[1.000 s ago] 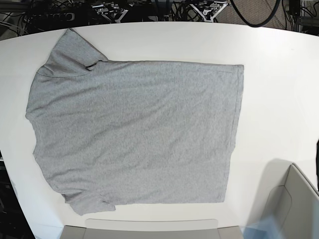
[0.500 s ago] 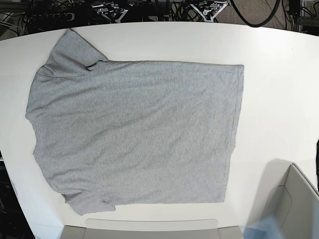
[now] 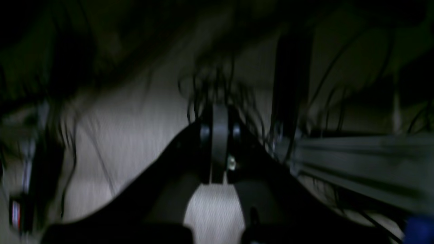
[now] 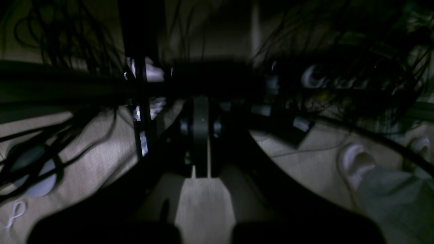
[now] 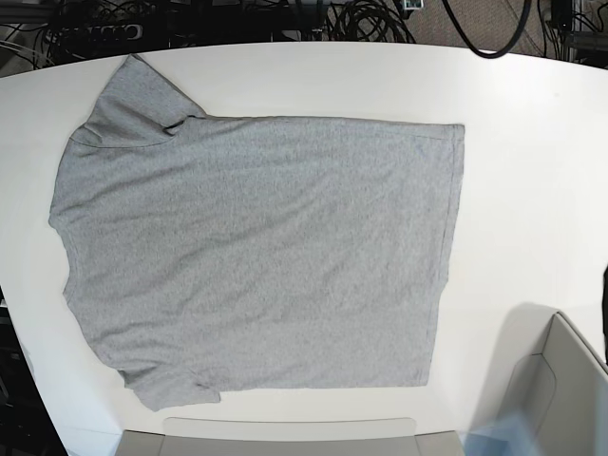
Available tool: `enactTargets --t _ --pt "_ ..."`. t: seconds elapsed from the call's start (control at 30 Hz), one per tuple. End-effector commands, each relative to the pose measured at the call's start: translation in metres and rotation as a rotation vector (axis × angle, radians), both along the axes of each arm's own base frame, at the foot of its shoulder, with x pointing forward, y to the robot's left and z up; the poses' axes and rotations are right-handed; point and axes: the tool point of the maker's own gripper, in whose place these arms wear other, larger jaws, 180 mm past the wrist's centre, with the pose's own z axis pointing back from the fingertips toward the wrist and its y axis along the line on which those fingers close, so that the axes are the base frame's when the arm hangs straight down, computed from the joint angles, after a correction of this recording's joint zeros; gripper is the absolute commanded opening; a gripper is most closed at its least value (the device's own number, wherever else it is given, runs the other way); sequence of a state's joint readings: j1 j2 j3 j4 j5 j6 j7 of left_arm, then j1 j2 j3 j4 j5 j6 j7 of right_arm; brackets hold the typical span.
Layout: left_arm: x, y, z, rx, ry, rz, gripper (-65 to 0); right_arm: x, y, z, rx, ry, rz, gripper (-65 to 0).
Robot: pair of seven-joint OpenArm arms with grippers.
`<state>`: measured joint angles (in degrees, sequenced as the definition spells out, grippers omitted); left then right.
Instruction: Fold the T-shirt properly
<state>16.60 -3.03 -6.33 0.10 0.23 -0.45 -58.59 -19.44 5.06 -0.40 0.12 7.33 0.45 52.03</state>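
Since the grey T-shirt [image 5: 261, 252] lies spread on the white table [image 5: 532, 190], folding seems unstarted. Left gripper [image 3: 219, 178] and right gripper [image 4: 202, 173] are clenched, empty; next, open and reach its edge.

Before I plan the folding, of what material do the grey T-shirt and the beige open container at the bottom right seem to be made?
Grey T-shirt: matte knitted cotton, probably; heathered surface, soft wrinkles. Beige angular container: perhaps satin plastic; smooth, thin moulded-looking walls.
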Motion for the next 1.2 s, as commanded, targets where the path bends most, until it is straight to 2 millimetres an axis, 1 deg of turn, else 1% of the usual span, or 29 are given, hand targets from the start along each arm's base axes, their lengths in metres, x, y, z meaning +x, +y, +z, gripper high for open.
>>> enactTargets --t 0.0,0.07,0.1,0.17,0.23,0.3,0.37,0.4,0.47,0.57,0.63,0.73,0.8,0.83,0.87,0.93,0.97,1.07,1.13,1.17 --pt "-0.002 -0.002 0.015 0.012 -0.082 -0.020 -64.6 -0.002 0.002 0.010 0.025 -0.065 -0.006 -64.9" --pt "0.002 -0.004 0.042 0.030 -0.236 -0.044 -64.6 -0.004 0.004 0.029 0.077 -0.169 -0.043 -64.9" --pt "0.003 -0.005 0.049 0.033 -0.272 -0.049 -64.6 -0.008 0.006 0.034 0.103 -0.189 -0.059 -64.9" --pt "0.000 -0.001 0.049 0.041 -0.262 -0.051 -64.6 -0.012 0.008 0.034 0.126 -0.184 -0.069 -64.9" --pt "0.001 -0.001 0.059 0.050 -0.308 -0.058 -64.6 -0.020 0.010 0.039 0.130 -0.190 -0.069 -64.9" --pt "-0.003 0.007 0.074 0.077 -0.354 -0.065 -64.6 -0.021 0.010 0.050 0.140 -0.236 -0.094 -64.9" --pt "0.000 0.013 0.099 0.105 -0.438 -0.087 -64.6 -0.014 0.013 0.069 0.161 -0.320 -0.125 -64.9" --pt "0.002 0.015 0.114 0.118 -0.481 -0.099 -64.6 -0.009 0.018 0.082 0.179 -0.370 -0.130 -64.9" --pt "0.013 0.017 0.142 0.142 -0.572 -0.119 -64.6 0.001 0.019 0.111 0.204 -0.463 -0.111 -64.7" --pt "0.032 0.020 0.185 0.179 -0.713 -0.149 -64.4 0.023 0.029 0.160 0.261 -0.587 -0.095 -59.7" --pt "0.043 0.019 0.213 0.194 -0.795 -0.164 -62.1 0.040 0.029 0.194 0.302 -0.636 -0.111 -56.3" --pt "0.057 0.011 0.252 0.209 -0.911 -0.157 -56.9 0.067 0.024 0.245 0.387 -0.684 -0.153 -55.1" --pt "0.067 0.007 0.271 0.219 -0.974 -0.151 -54.3 0.081 0.017 0.273 0.450 -0.693 -0.159 -55.0" --pt "0.073 0.007 0.277 0.221 -0.993 -0.150 -53.0 0.087 0.015 0.285 0.484 -0.687 -0.156 -54.9" --pt "0.079 0.006 0.278 0.214 -0.984 -0.146 -52.0 0.093 0.012 0.292 0.516 -0.675 -0.162 -54.8" --pt "0.094 0.010 0.276 0.208 -0.935 -0.131 -50.6 0.100 0.004 0.298 0.564 -0.630 -0.174 -51.6" --pt "0.100 0.012 0.276 0.207 -0.913 -0.124 -50.3 0.104 -0.006 0.297 0.567 -0.606 -0.180 -48.6" --pt "0.113 0.016 0.276 0.202 -0.864 -0.109 -50.4 0.109 -0.036 0.283 0.542 -0.526 -0.210 -40.0" --pt "0.115 0.016 0.274 0.201 -0.853 -0.105 -50.4 0.112 -0.056 0.273 0.505 -0.503 -0.234 -38.0" --pt "0.116 0.017 0.273 0.201 -0.853 -0.104 -50.4 0.118 -0.067 0.269 0.488 -0.515 -0.255 -38.0"
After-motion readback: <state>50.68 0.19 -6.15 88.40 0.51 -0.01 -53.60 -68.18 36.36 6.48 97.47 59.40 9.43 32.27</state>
